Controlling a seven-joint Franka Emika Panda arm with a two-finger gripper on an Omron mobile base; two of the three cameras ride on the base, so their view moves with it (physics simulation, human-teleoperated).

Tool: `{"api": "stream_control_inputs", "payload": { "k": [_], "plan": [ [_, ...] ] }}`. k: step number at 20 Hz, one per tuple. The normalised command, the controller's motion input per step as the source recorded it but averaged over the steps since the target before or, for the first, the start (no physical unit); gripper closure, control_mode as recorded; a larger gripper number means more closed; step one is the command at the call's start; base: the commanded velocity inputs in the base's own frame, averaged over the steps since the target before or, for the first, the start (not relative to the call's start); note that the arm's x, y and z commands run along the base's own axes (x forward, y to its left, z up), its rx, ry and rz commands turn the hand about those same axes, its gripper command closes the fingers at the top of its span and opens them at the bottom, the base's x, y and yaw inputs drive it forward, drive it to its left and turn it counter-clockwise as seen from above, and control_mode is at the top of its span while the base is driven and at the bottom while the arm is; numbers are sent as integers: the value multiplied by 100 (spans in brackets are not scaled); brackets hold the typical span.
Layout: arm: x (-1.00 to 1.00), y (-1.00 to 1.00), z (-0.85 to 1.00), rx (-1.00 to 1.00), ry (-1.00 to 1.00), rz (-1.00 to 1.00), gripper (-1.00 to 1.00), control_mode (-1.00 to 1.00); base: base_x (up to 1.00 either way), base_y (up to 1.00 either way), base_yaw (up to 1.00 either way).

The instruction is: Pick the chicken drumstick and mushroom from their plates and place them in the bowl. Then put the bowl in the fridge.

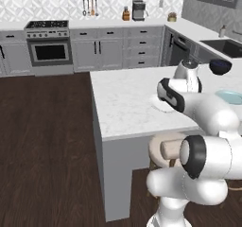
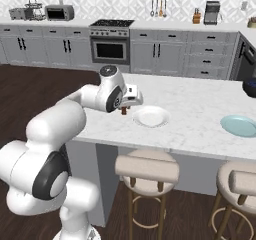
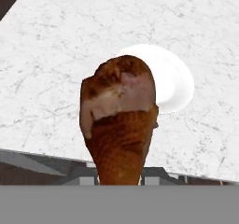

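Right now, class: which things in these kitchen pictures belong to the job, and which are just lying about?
Job:
- chicken drumstick, held in the end effector
- white plate
- light blue plate

Lying about:
- dark navy bowl
- stools
- oven
- coffee machine

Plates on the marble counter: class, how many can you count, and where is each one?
2. The white plate lies just beyond the gripper, which holds the chicken drumstick lifted off it. The light blue plate sits further right, near the counter's front edge. Others may be out of view.
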Motion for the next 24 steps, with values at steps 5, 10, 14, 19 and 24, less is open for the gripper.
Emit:
{"api": "stream_control_inputs", "payload": {
  "k": [5,10,14,19,24],
  "plan": [
    [0,0,0,0,0,0,100,100,-45,-87,-1],
    [0,0,0,0,0,0,100,100,-7,-100,-2],
    [0,0,0,0,0,0,100,100,0,-100,-8],
    [0,0,0,0,0,0,100,100,3,-100,-10],
    [0,0,0,0,0,0,100,100,24,-100,-15]
  ]
}}
